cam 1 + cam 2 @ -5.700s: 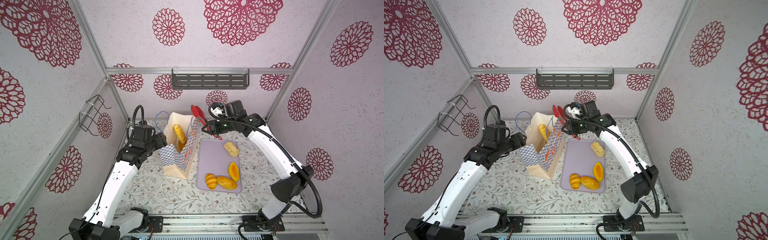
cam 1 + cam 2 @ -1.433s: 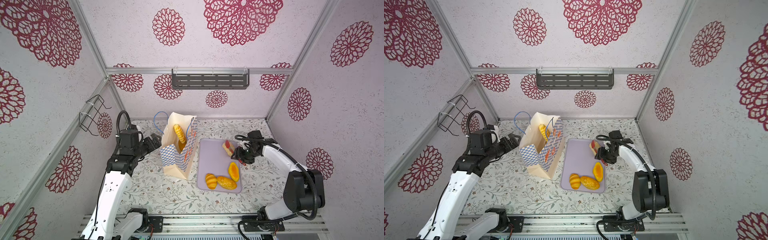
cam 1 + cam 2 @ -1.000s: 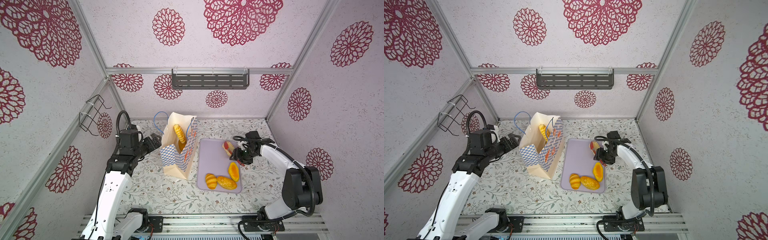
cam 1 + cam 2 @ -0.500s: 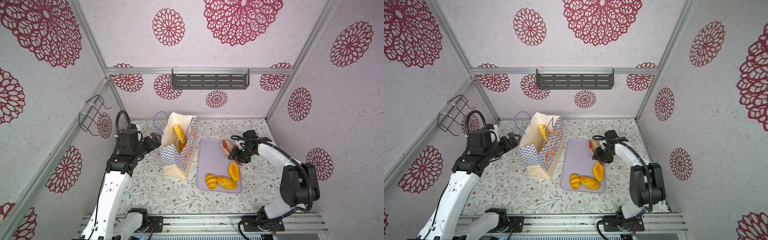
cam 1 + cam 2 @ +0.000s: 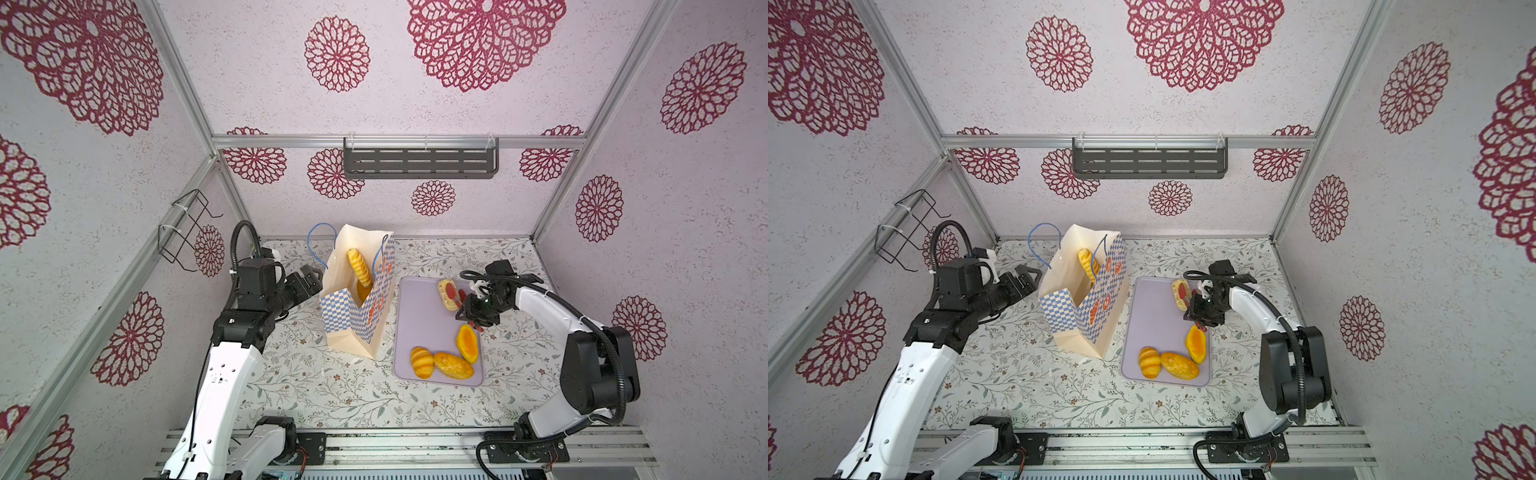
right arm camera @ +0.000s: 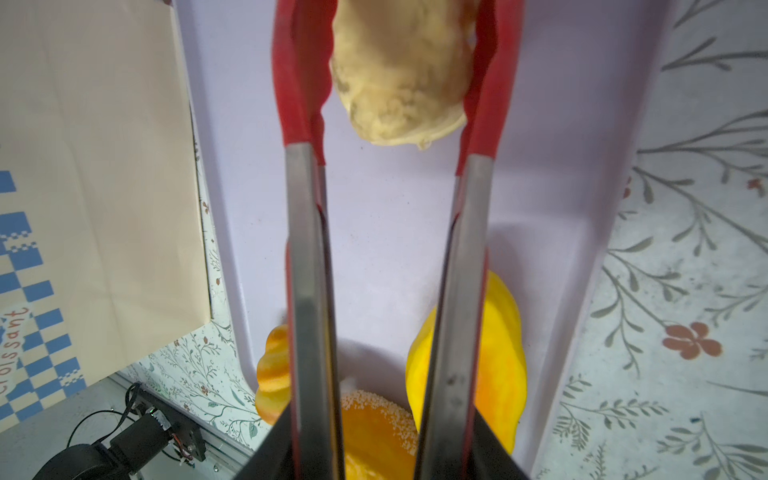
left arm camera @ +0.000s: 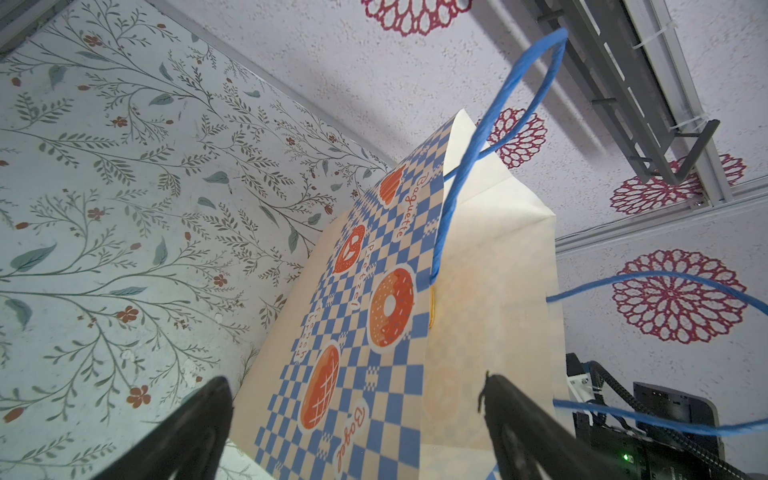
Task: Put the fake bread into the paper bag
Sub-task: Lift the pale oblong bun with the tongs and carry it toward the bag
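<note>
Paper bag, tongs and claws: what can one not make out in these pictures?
- Paper bag: in the top right view its walls hide what lies under the ridged roll.
- Tongs: the right wrist view's edge cuts off their red tips and part of the pale bread between them.
- Left claw: the left wrist view shows only its open fingertips; contact with the bag cannot be told.
</note>
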`<act>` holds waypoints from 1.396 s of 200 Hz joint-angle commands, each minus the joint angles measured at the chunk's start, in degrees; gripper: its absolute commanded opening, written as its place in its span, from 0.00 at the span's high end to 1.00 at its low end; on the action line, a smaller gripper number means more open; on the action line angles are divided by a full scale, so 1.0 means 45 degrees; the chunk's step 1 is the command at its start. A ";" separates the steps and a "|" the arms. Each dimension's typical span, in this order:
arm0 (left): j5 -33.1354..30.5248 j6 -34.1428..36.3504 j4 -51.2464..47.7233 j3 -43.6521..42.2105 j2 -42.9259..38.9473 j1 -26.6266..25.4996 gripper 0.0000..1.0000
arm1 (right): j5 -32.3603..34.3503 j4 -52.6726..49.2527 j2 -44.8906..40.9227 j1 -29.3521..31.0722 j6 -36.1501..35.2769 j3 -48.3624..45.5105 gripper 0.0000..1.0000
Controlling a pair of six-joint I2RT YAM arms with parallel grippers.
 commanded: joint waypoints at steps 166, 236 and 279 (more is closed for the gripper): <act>-0.1465 -0.0031 -0.0713 0.1521 0.1454 -0.1640 0.01 | -0.1328 0.0603 -0.2625 -0.0019 0.0672 -0.0165 0.81; -0.1989 0.0072 -0.0933 0.1808 0.1540 -0.1813 0.02 | -0.1792 0.0349 -0.3116 -0.0039 0.1050 0.1017 0.81; -0.2355 0.0404 -0.1232 0.2068 0.1840 -0.1938 0.06 | -0.2116 0.0527 -0.3094 0.0078 0.1655 0.3009 0.81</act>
